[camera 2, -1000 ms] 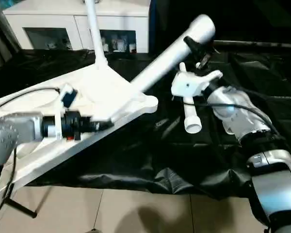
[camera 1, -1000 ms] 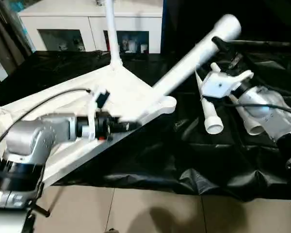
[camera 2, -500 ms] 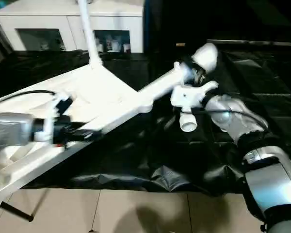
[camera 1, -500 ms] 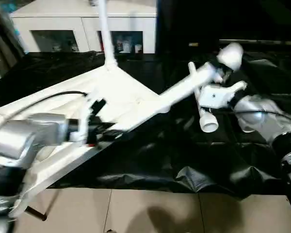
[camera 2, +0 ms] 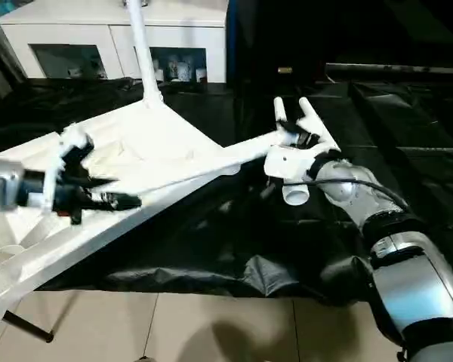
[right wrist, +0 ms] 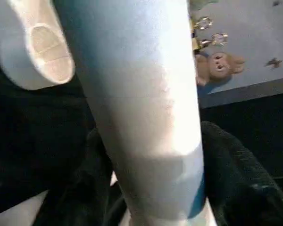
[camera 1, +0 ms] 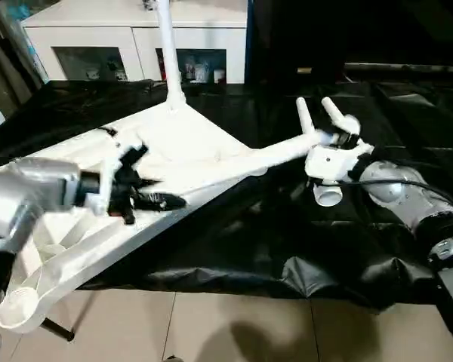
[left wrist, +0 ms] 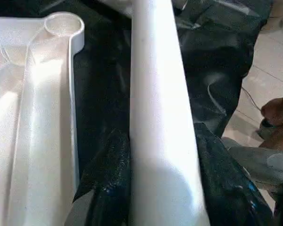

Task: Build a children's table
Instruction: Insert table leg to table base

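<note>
While both pincers (camera 2: 128,201) (camera 1: 340,139) clamp the same table leg (left wrist: 155,117) (right wrist: 141,94), white cabinet (camera 1: 136,30) stands behind.

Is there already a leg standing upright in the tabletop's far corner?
Yes, in the left eye view a white leg rises straight up from the far corner of the tabletop.

Two rounded silver forearms are showing, the left arm (camera 1: 26,200) at the left edge of the frame narrowing to a black wrist with a red mark and black fingers (camera 1: 162,201), the right arm (camera 1: 408,200) at the right edge carrying a thin black cable and a white bracket (camera 1: 332,160).
</note>
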Robot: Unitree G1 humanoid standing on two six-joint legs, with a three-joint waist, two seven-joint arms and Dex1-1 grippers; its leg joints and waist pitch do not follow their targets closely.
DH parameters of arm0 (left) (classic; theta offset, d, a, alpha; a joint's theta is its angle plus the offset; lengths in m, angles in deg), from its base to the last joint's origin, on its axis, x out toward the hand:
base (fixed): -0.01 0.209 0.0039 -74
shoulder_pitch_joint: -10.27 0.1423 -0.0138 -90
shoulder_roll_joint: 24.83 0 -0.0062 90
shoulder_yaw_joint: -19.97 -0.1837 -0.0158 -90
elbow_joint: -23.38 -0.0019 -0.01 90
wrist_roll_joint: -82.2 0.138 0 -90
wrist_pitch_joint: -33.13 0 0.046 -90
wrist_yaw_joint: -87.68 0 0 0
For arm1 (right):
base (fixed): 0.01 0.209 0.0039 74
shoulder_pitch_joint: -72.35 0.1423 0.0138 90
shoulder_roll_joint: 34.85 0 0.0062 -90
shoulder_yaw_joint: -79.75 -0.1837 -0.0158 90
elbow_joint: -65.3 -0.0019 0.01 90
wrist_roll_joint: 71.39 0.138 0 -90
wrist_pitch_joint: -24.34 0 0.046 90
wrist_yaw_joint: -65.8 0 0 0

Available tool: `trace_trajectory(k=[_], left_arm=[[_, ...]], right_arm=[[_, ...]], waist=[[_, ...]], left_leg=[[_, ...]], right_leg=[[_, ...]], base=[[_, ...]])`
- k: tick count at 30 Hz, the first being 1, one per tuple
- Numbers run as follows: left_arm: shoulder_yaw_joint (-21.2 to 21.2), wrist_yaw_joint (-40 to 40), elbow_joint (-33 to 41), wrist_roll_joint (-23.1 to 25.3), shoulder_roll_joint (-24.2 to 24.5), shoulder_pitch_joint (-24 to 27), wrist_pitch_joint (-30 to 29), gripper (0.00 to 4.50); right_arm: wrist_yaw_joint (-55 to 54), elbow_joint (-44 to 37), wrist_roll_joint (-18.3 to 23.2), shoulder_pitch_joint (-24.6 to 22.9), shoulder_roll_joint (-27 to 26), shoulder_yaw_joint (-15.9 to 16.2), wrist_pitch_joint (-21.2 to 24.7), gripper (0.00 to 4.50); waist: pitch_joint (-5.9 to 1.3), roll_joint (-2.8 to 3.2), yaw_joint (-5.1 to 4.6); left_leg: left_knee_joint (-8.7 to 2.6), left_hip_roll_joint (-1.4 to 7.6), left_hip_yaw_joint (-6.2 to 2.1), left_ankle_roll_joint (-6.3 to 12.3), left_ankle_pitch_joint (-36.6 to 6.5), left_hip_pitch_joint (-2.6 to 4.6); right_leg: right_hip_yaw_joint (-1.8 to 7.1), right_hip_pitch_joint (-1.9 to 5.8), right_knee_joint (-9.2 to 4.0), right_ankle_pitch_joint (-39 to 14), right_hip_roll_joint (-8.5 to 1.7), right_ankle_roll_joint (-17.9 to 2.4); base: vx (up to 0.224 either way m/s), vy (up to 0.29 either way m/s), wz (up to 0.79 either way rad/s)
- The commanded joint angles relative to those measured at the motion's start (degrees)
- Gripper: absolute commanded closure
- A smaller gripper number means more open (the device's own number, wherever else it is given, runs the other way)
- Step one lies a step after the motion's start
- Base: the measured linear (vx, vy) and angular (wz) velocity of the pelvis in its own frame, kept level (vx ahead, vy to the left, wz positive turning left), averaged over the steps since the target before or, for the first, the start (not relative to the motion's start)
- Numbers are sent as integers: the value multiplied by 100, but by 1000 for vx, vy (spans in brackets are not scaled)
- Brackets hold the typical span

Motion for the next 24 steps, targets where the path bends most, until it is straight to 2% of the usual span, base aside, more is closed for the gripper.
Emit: trace_trajectory(k=[1, 6, 7, 8, 10, 11, 12, 13, 14, 15, 16, 17, 18, 19, 20, 22, 24], left_arm=[[166, -265, 95, -152, -8, -199, 327, 312], [516, -154, -148, -254, -181, -369, 555, 312], [861, 78, -404, -363, -384, -542, 720, 312], [1068, 183, -545, -459, -491, -646, 800, 256], [1518, 446, -846, -688, -729, -878, 932, 242], [1889, 714, -1086, -909, -926, -1079, 1001, 235], [1889, 714, -1086, -909, -926, -1079, 1001, 221], [2313, 1044, -1394, -1158, -1114, -1320, 1117, 206], [2641, 1308, -1664, -1299, -1255, -1512, 1270, 199], [2774, 1430, -1791, -1341, -1310, -1586, 1359, 199], [2953, 1674, -2031, -1345, -1391, -1670, 1561, 193], [3078, 1876, -2235, -1307, -1464, -1714, 1762, 193], [3122, 1998, -2336, -1265, -1516, -1710, 1870, 190], [3122, 1998, -2336, -1265, -1516, -1710, 1870, 189], [3145, 2076, -2408, -1189, -1632, -1659, 1993, 189], [3115, 2151, -2415, -1121, -1766, -1584, 2049, 189], [3010, 2198, -2397, -1010, -1870, -1513, 2084, 189]], right_arm=[[209, 43, 184, -68, -102, -31, -8, 225], [438, 125, 507, -136, -227, -220, 68, 230], [505, 159, 666, -160, -279, -342, 119, 230], [532, 165, 761, -166, -313, -419, 146, 231], [598, 173, 936, -169, -378, -560, 193, 234], [644, 175, 1042, -165, -425, -646, 225, 237], [644, 175, 1042, -165, -425, -646, 225, 244], [743, 165, 1237, -150, -498, -773, 294, 251], [852, 160, 1431, -132, -571, -901, 373, 254], [912, 160, 1550, -120, -616, -986, 431, 254], [1051, 177, 1871, -83, -736, -1240, 635, 255], [1194, 211, 2198, -30, -861, -1514, 886, 255], [1336, 217, 2478, 9, -961, -1738, 1082, 255], [1336, 217, 2478, 9, -961, -1738, 1082, 256], [1575, 178, 2896, 61, -1109, -2055, 1362, 257], [1833, 88, 3384, 115, -1268, -2375, 1664, 257], [2109, -25, 3857, 174, -1418, -2673, 1967, 258]], waist=[[-422, -24, -5], [-425, -17, -3], [-417, -38, -3], [-406, -41, -8], [-417, -15, 7], [-437, -4, 23], [-410, -31, -5], [-419, -49, 10], [-421, -46, 24], [-432, -42, 31], [-417, -43, 21], [-424, -40, 25], [-425, -34, 29], [-429, -31, 34], [-438, -13, 59], [-445, -5, 78], [-467, 12, 118]], left_leg=[[-326, 47, 15, 243, -830, -23], [-329, 56, 6, 214, -923, -17], [-333, 57, 8, 217, -958, -23], [-324, 36, 20, 217, -985, -27], [-311, 33, 25, 201, -1060, -17], [-323, 63, -7, 183, -1106, -4], [-323, 44, 9, 199, -1118, -29], [-331, 56, -8, 177, -1114, -30], [-302, 22, 13, 226, -1109, -5], [-308, 33, 5, 238, -1081, -10], [-317, 36, -5, 267, -1058, -44], [-323, 54, -11, 297, -1076, -28], [-323, 54, -7, 315, -1062, -25], [-320, 62, -3, 346, -1066, -22], [-322, 87, 2, 373, -999, -10], [-336, 125, -5, 420, -984, -19], [-323, 140, -4, 460, -888, 0]], right_leg=[[275, 415, -350, -868, -222, -1334], [280, 418, -355, -969, -235, -1336], [278, 413, -362, -1011, -230, -1334], [278, 413, -374, -1053, -218, -1328], [282, 409, -390, -1063, -228, -1360], [272, 414, -358, -1041, -248, -1381], [268, 412, -373, -1053, -218, -1376], [264, 431, -363, -1114, -235, -1338], [273, 418, -384, -1123, -224, -1334], [275, 427, -370, -1077, -232, -1340], [265, 438, -372, -1128, -225, -1296], [270, 431, -373, -1183, -237, -1244], [266, 422, -374, -1178, -228, -1247], [268, 420, -375, -1158, -230, -1254], [261, 397, -363, -1066, -231, -1335], [264, 409, -339, -919, -252, -1438], [263, 389, -320, -720, -264, -1538]], base=[[0, 0, 0], [0, 0, 0], [0, 0, 0], [0, 0, 0], [0, 0, 0], [0, 0, 0], [0, 0, 0], [0, 0, 0], [0, 0, 0], [0, 0, 0], [0, 0, 0], [0, 0, 0], [0, 0, 0], [0, 0, 0], [0, 0, 0], [0, 0, 0], [0, 0, 0]])
